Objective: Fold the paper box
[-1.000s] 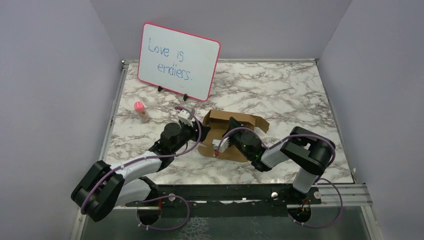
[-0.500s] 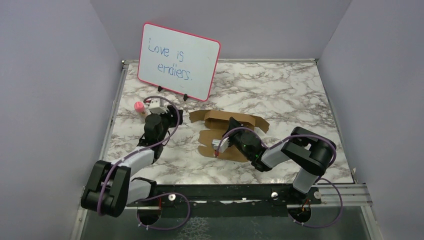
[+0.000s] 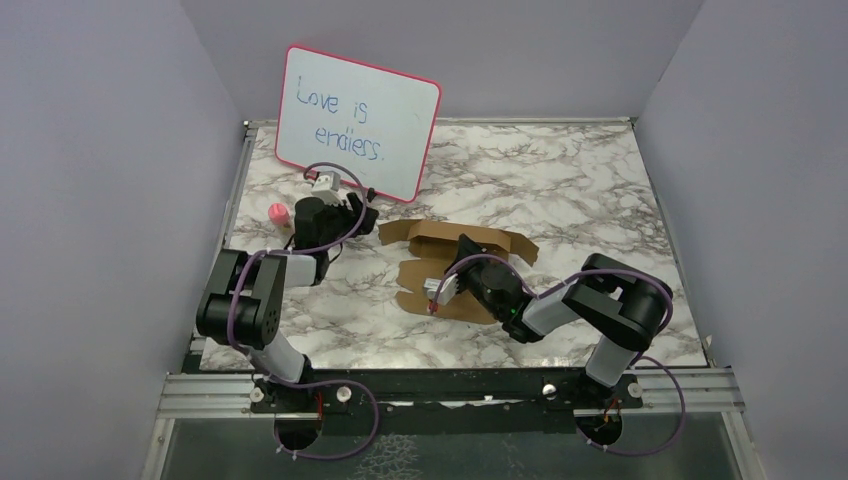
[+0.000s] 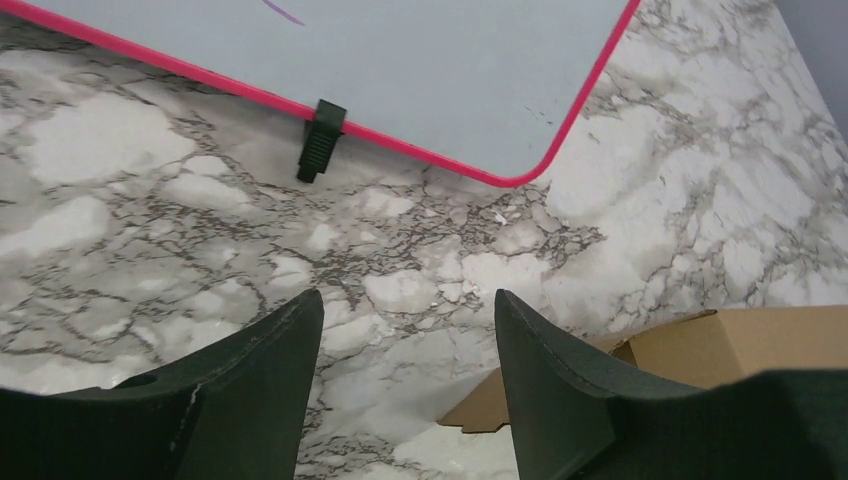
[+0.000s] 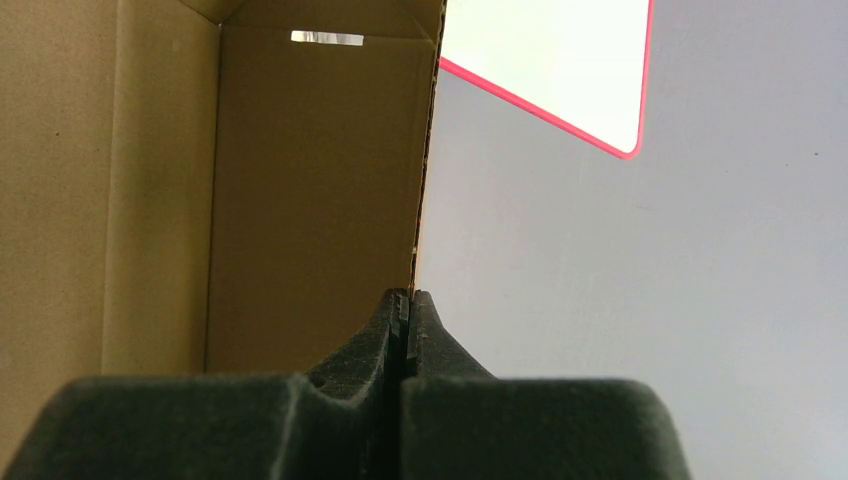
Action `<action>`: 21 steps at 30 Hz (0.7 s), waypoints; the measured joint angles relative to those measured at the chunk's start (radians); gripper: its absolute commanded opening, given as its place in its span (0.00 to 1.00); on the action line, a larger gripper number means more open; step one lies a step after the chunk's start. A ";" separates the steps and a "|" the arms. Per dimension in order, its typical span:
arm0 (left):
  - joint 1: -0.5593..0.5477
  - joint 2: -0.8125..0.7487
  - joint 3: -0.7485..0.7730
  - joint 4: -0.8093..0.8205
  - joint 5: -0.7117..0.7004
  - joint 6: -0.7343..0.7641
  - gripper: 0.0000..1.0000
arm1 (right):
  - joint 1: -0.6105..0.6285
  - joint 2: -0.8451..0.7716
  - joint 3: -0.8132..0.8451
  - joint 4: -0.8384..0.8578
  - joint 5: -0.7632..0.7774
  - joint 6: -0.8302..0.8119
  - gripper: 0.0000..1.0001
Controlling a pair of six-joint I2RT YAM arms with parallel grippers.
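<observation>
The paper box (image 3: 440, 262) is brown cardboard, partly folded, with flaps spread at the middle of the table. My right gripper (image 3: 467, 248) is over it, shut on the thin edge of one upright cardboard wall; the right wrist view shows the fingertips (image 5: 408, 293) pinched on that edge, with the box's inside (image 5: 300, 200) to the left. My left gripper (image 3: 364, 214) is open and empty, to the left of the box, below the whiteboard. In the left wrist view its gripper (image 4: 408, 300) frames bare marble, with a corner of the box (image 4: 720, 340) at lower right.
A pink-framed whiteboard (image 3: 355, 120) stands on black feet at the back left; it also shows in the left wrist view (image 4: 400, 60) and the right wrist view (image 5: 550, 60). A small pink-capped bottle (image 3: 278, 213) stands left of the left gripper. Purple walls enclose the marble table (image 3: 560, 180).
My left gripper has left the box's left side and swung back-left toward the whiteboard, its arm folding back. The box's left flap has dropped outward. The right gripper has not moved.
</observation>
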 measured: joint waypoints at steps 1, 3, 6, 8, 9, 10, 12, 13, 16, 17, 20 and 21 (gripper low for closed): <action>0.000 0.019 0.010 0.003 0.028 0.005 0.65 | 0.000 0.000 0.000 0.000 0.000 0.000 0.01; -0.001 0.051 0.026 0.006 0.085 0.018 0.63 | 0.000 0.000 0.000 -0.001 0.000 0.000 0.01; -0.005 0.092 0.034 0.014 0.175 0.036 0.59 | 0.000 0.000 0.000 -0.001 0.000 0.000 0.01; -0.008 0.107 0.034 0.021 0.218 0.046 0.54 | 0.000 0.000 0.000 -0.001 0.000 0.000 0.01; -0.011 0.113 0.035 0.024 0.237 0.050 0.51 | 0.000 0.000 0.001 -0.001 0.000 0.000 0.01; -0.017 0.122 0.036 0.028 0.265 0.052 0.48 | 0.000 0.000 0.002 -0.001 0.000 0.000 0.01; -0.027 0.136 0.042 0.030 0.309 0.060 0.45 | 0.000 0.000 0.002 -0.001 0.000 0.000 0.01; -0.031 0.141 0.045 0.031 0.329 0.063 0.43 | 0.000 0.000 0.003 -0.001 0.000 0.000 0.01; -0.045 0.142 0.047 0.039 0.367 0.069 0.39 | 0.000 0.000 0.004 -0.001 0.001 0.000 0.01; -0.048 0.142 0.047 0.041 0.377 0.071 0.38 | 0.000 -0.001 0.005 -0.001 0.001 0.000 0.01; -0.061 0.142 0.047 0.045 0.404 0.077 0.38 | 0.000 -0.002 0.006 -0.001 0.001 0.000 0.01; -0.065 0.142 0.047 0.046 0.411 0.081 0.37 | 0.000 -0.002 0.006 -0.001 0.002 0.000 0.01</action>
